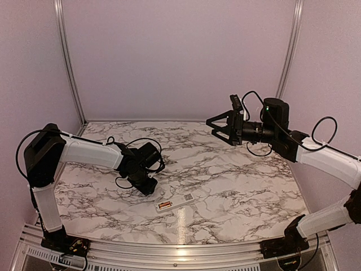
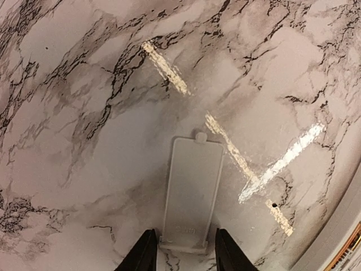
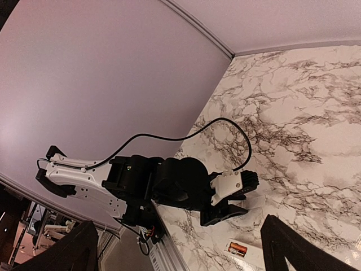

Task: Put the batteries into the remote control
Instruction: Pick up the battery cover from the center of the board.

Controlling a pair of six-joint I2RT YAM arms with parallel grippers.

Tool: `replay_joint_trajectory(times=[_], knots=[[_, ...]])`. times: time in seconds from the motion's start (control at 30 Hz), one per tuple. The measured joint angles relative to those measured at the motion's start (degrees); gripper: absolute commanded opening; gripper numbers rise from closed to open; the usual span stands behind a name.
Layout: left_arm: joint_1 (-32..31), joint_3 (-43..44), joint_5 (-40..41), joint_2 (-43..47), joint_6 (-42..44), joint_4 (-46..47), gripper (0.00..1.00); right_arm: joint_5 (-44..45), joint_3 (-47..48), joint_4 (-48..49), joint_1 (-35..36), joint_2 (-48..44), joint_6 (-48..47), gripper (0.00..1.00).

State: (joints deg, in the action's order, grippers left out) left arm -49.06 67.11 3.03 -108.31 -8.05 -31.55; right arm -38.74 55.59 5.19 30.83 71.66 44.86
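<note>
The white remote control (image 1: 176, 202) lies bay-up on the marble table, near the front centre. The reddish-orange batteries (image 1: 164, 205) sit in the bay at its left end. Both also show at the bottom of the right wrist view, the remote (image 3: 251, 254) and the batteries (image 3: 238, 248). My left gripper (image 1: 151, 186) is low over the table just left of the remote. It is open, with its fingertips either side of a flat white battery cover (image 2: 192, 192) and a gap on each side. My right gripper (image 1: 214, 129) is open and empty, high above the table at the back right.
The marble table (image 1: 237, 180) has a metal rail along its front edge (image 1: 169, 248). Pale walls with metal corner posts (image 1: 67, 62) close in the back and sides. The left arm's black cable (image 3: 186, 132) loops over the table behind its wrist.
</note>
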Motion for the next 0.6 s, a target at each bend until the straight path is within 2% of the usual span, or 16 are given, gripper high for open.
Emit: replay_joint_trajectory(times=[0.23,0.6], knots=[[0.04,0.11,-0.24,-0.04,1.18,-0.33,0.32,0.0,0.0,0.0,0.0,0.0,0.13,0.99],[0.11,0.35,-0.52,-0.13,2.32,-0.72,0.21,0.0,0.0,0.0,0.0,0.0,0.13,0.99]])
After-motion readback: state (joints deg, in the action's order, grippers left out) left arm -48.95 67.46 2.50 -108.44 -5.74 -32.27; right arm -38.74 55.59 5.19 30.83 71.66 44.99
